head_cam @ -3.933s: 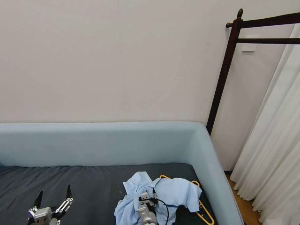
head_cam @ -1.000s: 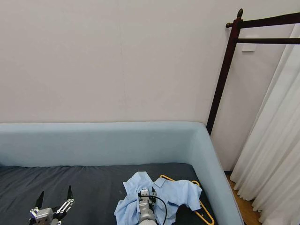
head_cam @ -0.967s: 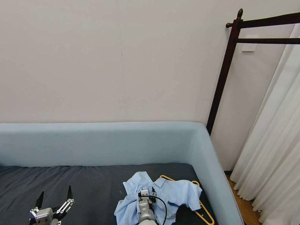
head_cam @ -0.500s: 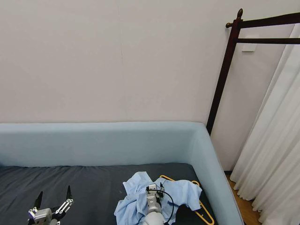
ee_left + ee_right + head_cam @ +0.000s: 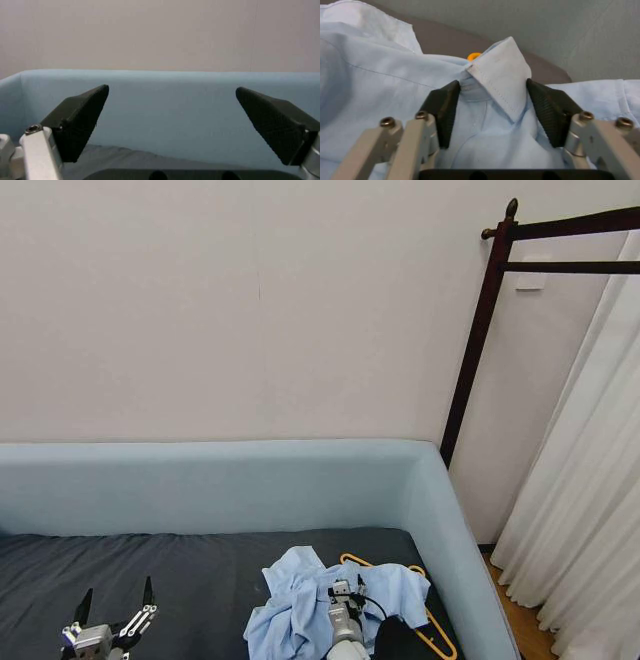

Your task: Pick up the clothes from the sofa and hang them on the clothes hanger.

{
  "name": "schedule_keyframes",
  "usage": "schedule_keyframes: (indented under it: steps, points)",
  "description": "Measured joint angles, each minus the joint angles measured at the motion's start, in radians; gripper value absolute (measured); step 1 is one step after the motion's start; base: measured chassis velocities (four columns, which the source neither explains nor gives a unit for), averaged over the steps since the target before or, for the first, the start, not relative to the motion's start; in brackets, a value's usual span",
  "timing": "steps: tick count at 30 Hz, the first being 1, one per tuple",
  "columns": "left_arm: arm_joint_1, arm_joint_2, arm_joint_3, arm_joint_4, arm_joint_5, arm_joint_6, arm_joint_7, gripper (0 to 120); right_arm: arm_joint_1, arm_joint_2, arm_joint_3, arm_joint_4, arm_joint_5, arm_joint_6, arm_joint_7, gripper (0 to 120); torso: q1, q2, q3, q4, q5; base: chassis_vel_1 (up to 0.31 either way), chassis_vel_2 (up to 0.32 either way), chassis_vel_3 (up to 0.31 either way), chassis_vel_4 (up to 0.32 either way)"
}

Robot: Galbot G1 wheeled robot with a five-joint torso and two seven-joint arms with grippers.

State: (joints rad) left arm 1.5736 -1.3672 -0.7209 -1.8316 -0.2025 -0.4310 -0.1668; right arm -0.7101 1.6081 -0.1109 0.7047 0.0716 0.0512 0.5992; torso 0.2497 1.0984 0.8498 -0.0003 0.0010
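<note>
Plain off-white wall (image 5: 250, 310) behind and above the right gripper (image 5: 345, 588). Light blue sofa backrest (image 5: 220, 480) just behind it, dark grey seat cushion (image 5: 180, 580) under it. Dark wooden clothes rack (image 5: 480, 330) off to its right, white curtains (image 5: 590, 480) beyond that, strip of wood floor (image 5: 515, 620) at the curtain foot.

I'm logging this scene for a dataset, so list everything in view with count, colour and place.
sofa: one, light blue, along the wall
seat cushion: one, dark grey, on the sofa
shirt: one, light blue, crumpled on the seat near the sofa's right end
hanger: one, orange, lying partly under the shirt
clothes rack: one, dark wood, standing past the sofa's right end
curtain: one, white, to the right of the rack
wall: one, off-white, behind the sofa
left hand: open, above the seat on the left, holding nothing
right hand: closing on the shirt's collar
</note>
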Motion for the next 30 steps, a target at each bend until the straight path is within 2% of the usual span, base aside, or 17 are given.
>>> schedule_keyframes:
  steps: [1,2,6,8,11,12,14,15,18,20,21,23,25,26,27,28,30]
  points:
    - [-0.002,0.0,0.001,0.002,0.0,0.0,0.0,100,-0.004,0.0,-0.002,0.007,0.0,0.002,-0.003,47,0.0,0.0,0.0,0.0,0.0,0.0,0.0,0.0,0.0]
    - [-0.002,0.0,0.001,0.002,0.0,0.0,0.0,100,-0.004,0.0,-0.002,0.007,0.0,0.002,-0.003,47,0.0,0.0,0.0,0.0,0.0,0.0,0.0,0.0,0.0]
    - [-0.007,0.0,0.006,0.008,0.0,0.0,0.0,100,-0.021,0.0,-0.012,0.042,0.01,0.004,-0.006,29,0.0,0.0,0.0,0.0,0.0,0.0,0.0,0.0,0.0]
    - [-0.008,0.0,0.007,0.008,0.0,0.0,0.0,100,-0.026,0.0,-0.015,0.053,0.013,0.004,-0.006,26,0.0,0.0,0.0,0.0,0.0,0.0,0.0,0.0,0.0]
    - [-0.008,0.0,0.008,0.009,-0.001,0.0,0.0,100,-0.045,0.0,-0.032,0.102,0.032,0.003,-0.002,11,0.0,0.0,0.0,-0.0001,-0.0001,0.0,0.0,0.0,0.0]
    - [-0.008,0.0,0.008,0.009,-0.001,0.0,0.0,100,-0.045,0.0,-0.032,0.102,0.032,0.003,-0.002,11,0.0,0.0,0.0,-0.0001,-0.0001,0.0,0.0,0.0,0.0]
    - [-0.009,0.003,0.008,0.009,-0.004,0.0,0.0,100,-0.063,-0.001,-0.055,0.16,0.065,-0.004,0.006,3,0.0,0.0,0.0,-0.0002,-0.0002,0.0,0.0,0.0,0.0]
    - [-0.01,0.005,0.008,0.009,-0.007,0.0,0.0,100,-0.077,-0.013,-0.082,0.226,0.099,-0.013,0.013,0,0.0,0.0,0.0,0.0003,0.0002,0.0,0.0,0.0,0.0]
    - [-0.012,0.008,0.008,0.01,-0.011,-0.001,0.0,100,-0.089,-0.046,-0.104,0.299,0.119,-0.012,0.02,0,0.0,0.0,0.0,0.0005,0.0003,0.0,0.0,0.0,0.0]
    - [-0.017,0.011,0.014,0.013,-0.018,-0.004,-0.001,100,-0.102,-0.101,-0.126,0.399,0.125,0.008,0.017,0,0.0,0.0,0.0,-0.0002,-0.0005,0.0,0.0,0.0,0.0]
    - [-0.017,0.011,0.014,0.013,-0.018,-0.004,-0.001,100,-0.102,-0.101,-0.126,0.399,0.125,0.008,0.017,0,0.0,0.0,0.0,-0.0002,-0.0005,0.0,0.0,0.0,0.0]
    - [-0.028,0.018,0.027,0.018,-0.037,-0.009,0.017,100,-0.107,-0.186,-0.144,0.524,0.142,0.039,-0.006,0,0.0,0.0,0.0,-0.0001,0.0002,0.0,0.0,0.0,0.0]
    - [-0.034,0.025,0.038,0.02,-0.068,-0.01,0.041,100,-0.106,-0.24,-0.147,0.594,0.171,0.056,-0.032,0,0.0,0.0,0.0,-0.0003,-0.0001,0.0,0.0,0.0,0.0]
    - [-0.043,0.035,0.048,0.021,-0.111,-0.01,0.065,100,-0.1,-0.287,-0.15,0.652,0.197,0.075,-0.062,0,0.0,0.0,0.0,0.0,0.0004,0.0,0.0,0.0,0.0]
    - [-0.043,0.035,0.048,0.021,-0.111,-0.01,0.065,100,-0.1,-0.287,-0.15,0.652,0.197,0.075,-0.062,0,0.0,0.0,0.0,0.0,0.0004,0.0,0.0,0.0,0.0]
    - [-0.051,0.045,0.057,0.021,-0.145,-0.01,0.08,100,-0.09,-0.321,-0.151,0.686,0.211,0.091,-0.085,0,0.0,0.0,0.0,-0.0001,0.0002,0.0,0.0,0.0,0.0]
    - [-0.081,0.075,0.081,0.025,-0.252,-0.007,0.137,100,-0.053,-0.394,-0.162,0.766,0.25,0.136,-0.144,0,0.0,0.0,0.0,-0.0003,0.0002,0.0,0.0,0.0,0.0]
